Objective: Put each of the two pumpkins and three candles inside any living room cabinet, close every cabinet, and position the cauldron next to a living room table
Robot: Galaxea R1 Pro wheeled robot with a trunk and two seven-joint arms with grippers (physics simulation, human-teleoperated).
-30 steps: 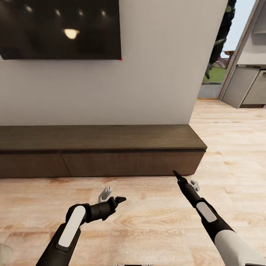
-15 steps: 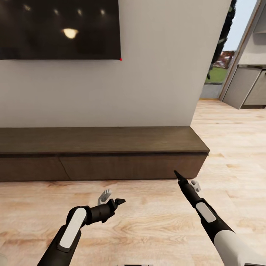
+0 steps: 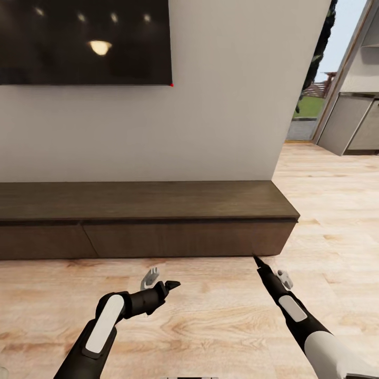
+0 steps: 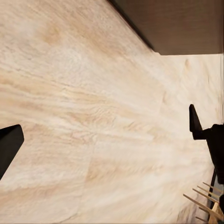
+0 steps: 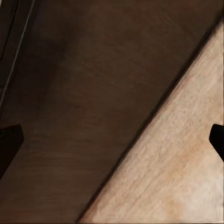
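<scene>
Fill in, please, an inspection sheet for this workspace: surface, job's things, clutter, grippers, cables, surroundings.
Surface: pale wooden floor in front of the robot.
Job's things: cabinet, long, low and dark brown, against the wall; drawer fronts look shut, top bare.
Clutter: nothing seen.
Grippers: left gripper open above the floor, holding nothing; right gripper open, empty, pointing at the cabinet's lower right front.
Cables: nothing seen.
Surroundings: dark TV screen on the white wall; at the right, an opening to another room with grey units.
</scene>
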